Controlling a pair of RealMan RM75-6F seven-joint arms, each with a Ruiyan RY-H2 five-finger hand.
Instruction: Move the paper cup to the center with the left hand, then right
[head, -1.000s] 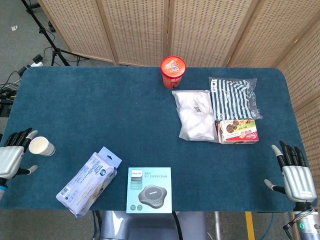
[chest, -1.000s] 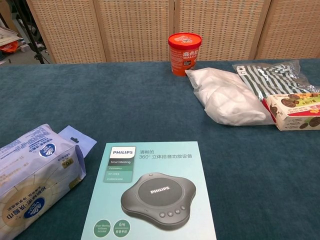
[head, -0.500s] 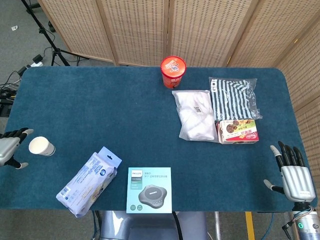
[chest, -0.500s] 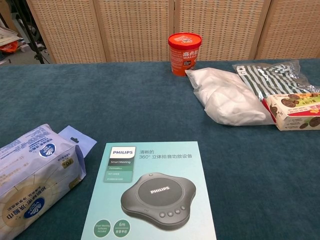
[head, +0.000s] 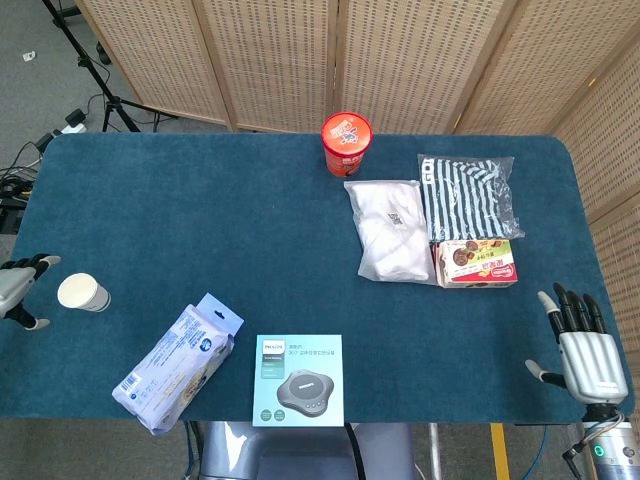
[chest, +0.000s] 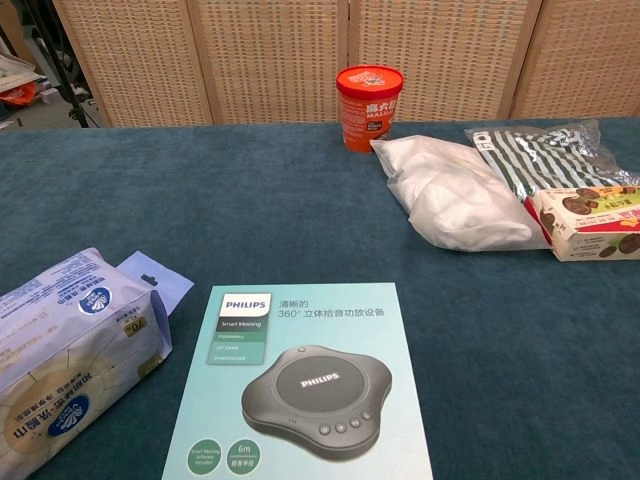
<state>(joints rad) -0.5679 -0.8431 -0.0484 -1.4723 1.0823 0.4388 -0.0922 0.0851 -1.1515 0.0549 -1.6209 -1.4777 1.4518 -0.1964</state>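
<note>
Left hand is hanging at the desk's left edge, fingers spread, holding nothing. The paper cup is standing just beside its fingertips, untouched. Right hand is sitting open at the right edge.

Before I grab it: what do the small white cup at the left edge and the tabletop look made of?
The paper cup looks like thin matte paper: plain white wall, rolled rim, no gloss. The table seems covered in teal felt or short-pile cloth, with a fuzzy, unreflective surface in the chest view.

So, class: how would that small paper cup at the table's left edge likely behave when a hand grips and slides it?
The paper cup looks thin-walled and empty, so probably light and easily crushed. Standing upright and narrow, it may tip if pushed high.
</note>
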